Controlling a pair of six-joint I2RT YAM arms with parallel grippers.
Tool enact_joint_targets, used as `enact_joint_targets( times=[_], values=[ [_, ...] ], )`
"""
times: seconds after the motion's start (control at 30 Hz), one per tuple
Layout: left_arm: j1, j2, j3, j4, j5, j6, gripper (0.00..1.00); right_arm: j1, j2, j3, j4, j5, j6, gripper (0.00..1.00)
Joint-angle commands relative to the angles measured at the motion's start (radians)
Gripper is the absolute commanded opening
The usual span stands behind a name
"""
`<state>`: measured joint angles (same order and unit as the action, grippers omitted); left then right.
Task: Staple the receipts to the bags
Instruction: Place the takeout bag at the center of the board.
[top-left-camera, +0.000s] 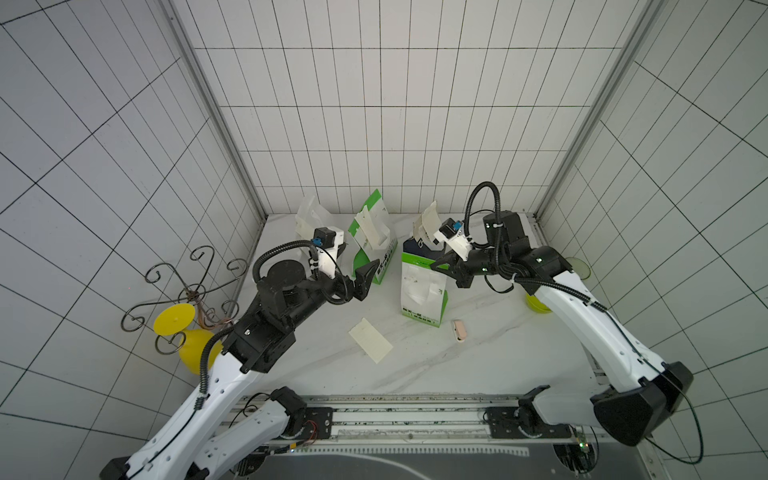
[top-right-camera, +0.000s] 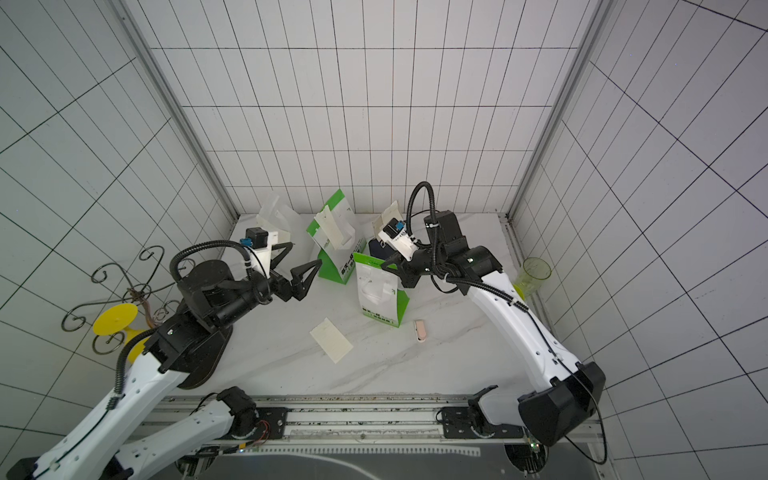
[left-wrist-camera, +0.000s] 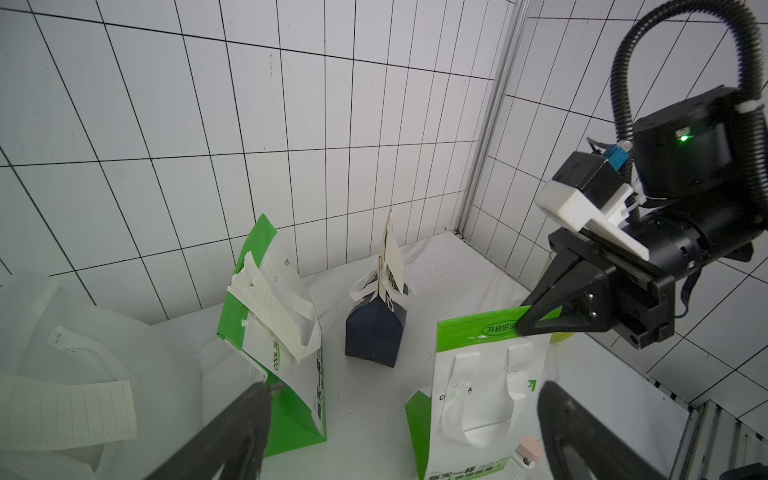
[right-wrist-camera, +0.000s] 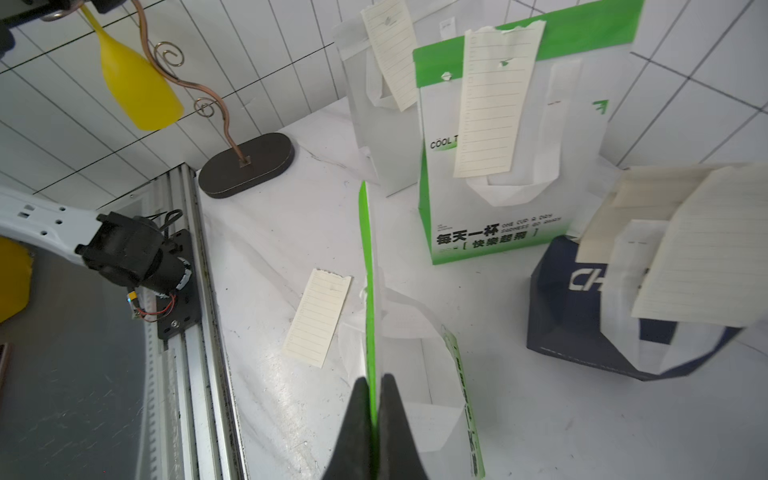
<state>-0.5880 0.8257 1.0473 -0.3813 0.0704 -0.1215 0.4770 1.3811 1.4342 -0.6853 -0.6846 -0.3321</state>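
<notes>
My right gripper (right-wrist-camera: 374, 380) is shut on the green top fold of the front green-and-white bag (top-left-camera: 422, 291), which stands upright with no slip on it. A loose receipt (top-left-camera: 370, 345) lies flat on the table to the left of that bag. The white bag (right-wrist-camera: 374, 137), the rear green-and-white bag (right-wrist-camera: 498, 199) and the navy bag (right-wrist-camera: 582, 311) each carry a receipt hanging from the top. My left gripper (top-right-camera: 306, 253) hovers wide open and holds nothing, by the front left of the rear green bag. A small pink stapler (top-left-camera: 458, 330) lies just right of the front bag.
A curled metal stand (top-left-camera: 191, 286) with yellow cups (top-left-camera: 174, 320) stands at the table's left edge, its dark base (right-wrist-camera: 245, 170) on the marble. A translucent green cup (top-right-camera: 534, 272) sits at the right wall. The arms' rail (top-left-camera: 407, 419) runs along the front.
</notes>
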Motion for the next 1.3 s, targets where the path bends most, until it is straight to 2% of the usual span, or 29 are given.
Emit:
enact_joint_targets(
  times=[0.0,0.4,0.43,0.5,0.6,0.7,0.87,0.97,1.07,1.13,1.27],
  values=[
    [0.002,-0.009,0.03,-0.024,-0.021,0.012,0.98,-0.009,0.064,0.146,-0.045,-0.17,-0.123,0.0],
    [0.003,-0.023,0.037,-0.052,-0.045,0.032,0.98,-0.014,0.259,0.24,-0.088,-0.193,-0.203,0.0],
    [0.002,-0.023,0.035,-0.054,-0.048,0.033,0.98,-0.014,0.266,0.237,-0.081,-0.193,-0.198,0.02],
    [0.002,-0.026,0.032,-0.058,-0.05,0.034,0.98,-0.014,0.271,0.228,-0.064,-0.182,-0.179,0.15],
    [0.002,-0.034,0.03,-0.063,-0.047,0.035,0.98,-0.014,0.248,0.216,-0.008,-0.104,-0.104,0.44],
    [0.003,-0.041,0.036,-0.065,-0.044,0.033,0.98,-0.018,0.175,0.178,0.093,-0.018,-0.023,0.57],
    [0.002,-0.06,0.052,-0.071,-0.046,0.023,0.98,-0.013,0.044,0.126,0.239,0.132,0.108,0.62],
    [0.002,-0.075,0.056,-0.07,-0.044,0.024,0.98,0.014,-0.031,0.057,0.329,0.169,0.173,0.61],
    [0.002,-0.085,0.054,-0.07,-0.049,0.024,0.98,0.059,-0.09,-0.034,0.403,0.215,0.227,0.59],
    [0.002,-0.093,0.047,-0.07,-0.058,0.021,0.98,0.107,-0.128,-0.111,0.445,0.324,0.27,0.58],
    [0.002,-0.107,0.035,-0.061,-0.061,0.017,0.98,0.14,-0.174,-0.249,0.522,0.369,0.34,0.59]
  ],
)
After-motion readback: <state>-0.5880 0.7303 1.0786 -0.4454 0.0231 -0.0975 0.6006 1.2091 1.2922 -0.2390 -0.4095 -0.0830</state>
